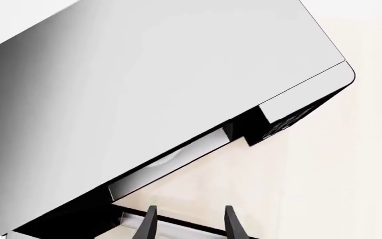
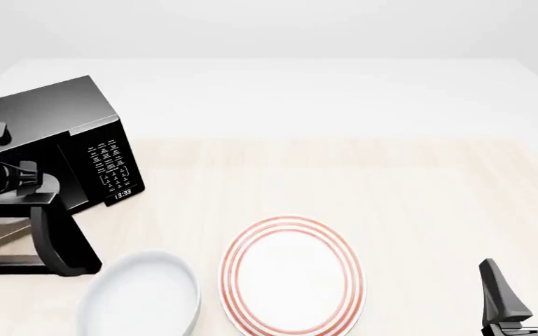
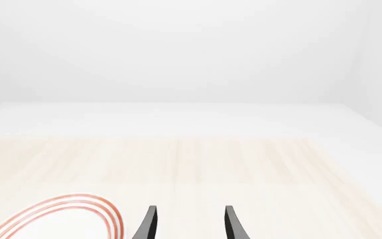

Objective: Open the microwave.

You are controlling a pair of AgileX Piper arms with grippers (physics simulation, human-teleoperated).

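Observation:
The black microwave (image 2: 50, 115) stands at the table's left with its keypad panel (image 2: 112, 166) facing front-right. Its door (image 2: 64, 241) has swung out toward the table's near side and shows edge-on. In the left wrist view the microwave (image 1: 144, 89) fills most of the frame, and a gap beside the keypad (image 1: 285, 122) shows the pale inside. My left gripper (image 1: 189, 224) is open, its fingers both on the inner side of the door. My right gripper (image 2: 520, 269) hangs open and empty near the front right corner, far from the microwave.
A white plate with red rings (image 2: 293, 276) lies at the front centre, also seen in the right wrist view (image 3: 58, 219). A white bowl (image 2: 143, 297) sits to its left, close to the open door. Pale wooden table (image 2: 391, 182) stretches to the right.

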